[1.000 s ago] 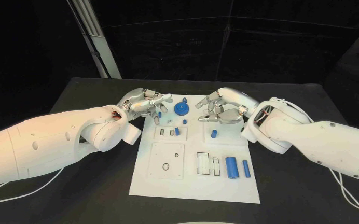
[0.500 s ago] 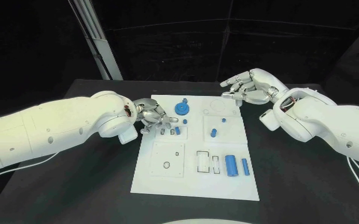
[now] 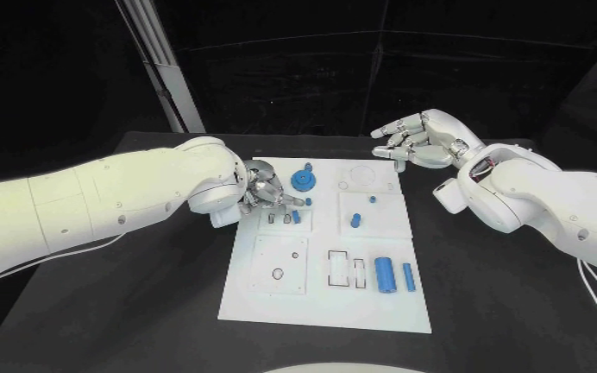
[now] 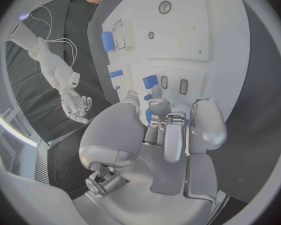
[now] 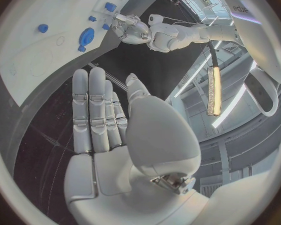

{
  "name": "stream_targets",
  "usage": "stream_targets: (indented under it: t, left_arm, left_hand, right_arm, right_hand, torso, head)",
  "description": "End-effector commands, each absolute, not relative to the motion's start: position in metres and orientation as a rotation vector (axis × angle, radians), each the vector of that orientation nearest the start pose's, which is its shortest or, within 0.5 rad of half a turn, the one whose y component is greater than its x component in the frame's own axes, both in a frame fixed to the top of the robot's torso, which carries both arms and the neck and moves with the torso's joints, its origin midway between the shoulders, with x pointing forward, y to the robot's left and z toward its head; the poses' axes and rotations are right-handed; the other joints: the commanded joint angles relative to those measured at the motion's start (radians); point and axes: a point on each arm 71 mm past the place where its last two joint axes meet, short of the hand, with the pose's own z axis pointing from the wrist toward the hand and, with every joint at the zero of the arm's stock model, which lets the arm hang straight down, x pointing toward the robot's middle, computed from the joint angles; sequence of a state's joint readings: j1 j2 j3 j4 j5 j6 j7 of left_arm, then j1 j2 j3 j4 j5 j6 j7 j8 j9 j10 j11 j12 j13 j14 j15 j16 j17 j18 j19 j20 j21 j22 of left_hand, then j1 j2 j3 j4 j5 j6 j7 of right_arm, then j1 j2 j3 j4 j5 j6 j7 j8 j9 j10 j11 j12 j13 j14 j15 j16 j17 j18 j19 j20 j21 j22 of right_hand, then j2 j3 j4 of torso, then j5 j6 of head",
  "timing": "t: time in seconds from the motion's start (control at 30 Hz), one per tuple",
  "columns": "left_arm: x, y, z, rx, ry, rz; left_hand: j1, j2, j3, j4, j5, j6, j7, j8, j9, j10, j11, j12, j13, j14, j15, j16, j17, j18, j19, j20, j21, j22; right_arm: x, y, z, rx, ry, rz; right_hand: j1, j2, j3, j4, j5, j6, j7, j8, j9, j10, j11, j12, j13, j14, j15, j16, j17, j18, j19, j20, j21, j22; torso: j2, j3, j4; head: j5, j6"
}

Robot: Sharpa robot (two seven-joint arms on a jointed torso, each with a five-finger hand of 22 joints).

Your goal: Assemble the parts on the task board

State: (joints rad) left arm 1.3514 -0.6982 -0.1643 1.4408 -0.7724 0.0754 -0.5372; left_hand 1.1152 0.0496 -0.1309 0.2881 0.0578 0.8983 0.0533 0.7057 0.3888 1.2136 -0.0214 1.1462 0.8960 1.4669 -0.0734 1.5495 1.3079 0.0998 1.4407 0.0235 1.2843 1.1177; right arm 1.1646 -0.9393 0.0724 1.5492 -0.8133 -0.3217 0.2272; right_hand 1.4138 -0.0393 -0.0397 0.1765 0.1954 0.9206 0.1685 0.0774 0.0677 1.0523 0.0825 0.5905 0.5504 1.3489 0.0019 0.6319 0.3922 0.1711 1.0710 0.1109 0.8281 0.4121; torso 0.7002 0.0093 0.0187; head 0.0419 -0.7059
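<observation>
The white task board (image 3: 373,304) lies mid-table with several blue parts on it: a gear (image 3: 303,182), a short peg (image 3: 355,220), a thick cylinder (image 3: 386,275) and a thin one (image 3: 410,278). My left hand (image 3: 267,193) sits low over the board's left side beside the gear. Its fingers (image 4: 167,127) are curled in and hold nothing. A blue block (image 4: 149,81) stands by two slots just beyond them. My right hand (image 3: 417,142) hangs above the table past the board's back right corner, fingers (image 5: 93,110) straight and holding nothing.
Empty rectangular recesses (image 3: 338,270) lie beside the cylinders, and a square plate with holes (image 3: 278,269) is at the board's near left. A pale metal post (image 3: 155,53) rises behind the table's left corner. Black table surrounds the board.
My right hand rose off the board's back right area and drew back with fingers straightened. My left hand slid toward the board's left middle.
</observation>
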Motion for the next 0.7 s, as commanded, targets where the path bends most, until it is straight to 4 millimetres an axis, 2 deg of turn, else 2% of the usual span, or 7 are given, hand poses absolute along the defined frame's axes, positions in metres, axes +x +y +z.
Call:
stream_targets:
  t: [0.03,0.13,0.37,0.7]
  left_arm:
    - [0.498,0.168,-0.206,-0.321,2.424,-0.458]
    - [0.500,0.163,-0.206,-0.307,2.436,-0.447]
    - [0.502,0.154,-0.207,-0.279,2.459,-0.433]
    - [0.504,0.151,-0.210,-0.250,2.496,-0.400]
  left_hand:
    - [0.006,0.012,-0.008,-0.001,0.001,-0.010,-0.001,0.008,0.007,0.007,0.002,0.005,0.002,0.098,-0.010,0.005,0.236,-0.015,0.007,0.001,0.006,0.006]
    - [0.009,0.014,-0.008,-0.001,0.001,-0.012,-0.001,0.011,0.009,0.008,0.002,0.006,0.003,0.098,-0.010,0.005,0.236,-0.015,0.007,0.001,0.007,0.008]
    - [0.012,0.016,-0.009,-0.001,0.002,-0.013,-0.002,0.014,0.012,0.010,0.002,0.010,0.007,0.099,-0.010,0.007,0.240,-0.017,0.009,0.001,0.012,0.015]
    - [0.026,0.020,-0.007,-0.004,0.003,-0.016,-0.003,0.025,0.022,0.014,0.001,0.015,0.013,0.099,-0.011,0.009,0.243,-0.017,0.010,0.000,0.016,0.021]
  right_arm:
    - [0.487,-0.238,-0.147,0.363,1.522,1.174]
    - [0.488,-0.238,-0.147,0.364,1.525,1.172]
    - [0.489,-0.237,-0.148,0.366,1.530,1.171]
    - [0.490,-0.235,-0.149,0.367,1.539,1.172]
  right_hand:
    - [0.009,-0.001,-0.005,-0.001,0.004,-0.004,0.000,0.004,0.001,0.005,-0.001,-0.003,-0.002,0.009,0.001,-0.004,0.002,0.014,0.007,-0.002,-0.003,-0.001]
    - [0.010,-0.001,-0.006,-0.001,0.005,-0.004,0.000,0.004,0.001,0.005,-0.001,-0.003,-0.003,0.010,0.001,-0.006,0.004,0.014,0.009,-0.002,-0.005,-0.003]
    - [0.012,0.000,-0.008,0.000,0.010,-0.005,0.001,0.004,0.001,0.004,-0.001,-0.004,-0.009,0.011,0.001,-0.012,0.010,0.013,0.012,-0.002,-0.012,-0.007]
    - [0.013,0.000,-0.010,0.001,0.014,-0.006,0.001,0.004,0.001,0.003,0.000,-0.004,-0.013,0.011,0.002,-0.018,0.015,0.013,0.015,-0.002,-0.017,-0.011]
  torso:
    - [0.002,-0.0022,0.0002]
    - [0.003,-0.0017,0.0000]
    - [0.003,-0.0030,0.0014]
    - [0.003,-0.0032,0.0020]
  head:
    - [-0.003,-0.001]
    - [-0.002,-0.002]
    - [-0.001,-0.005]
    - [0.001,-0.010]
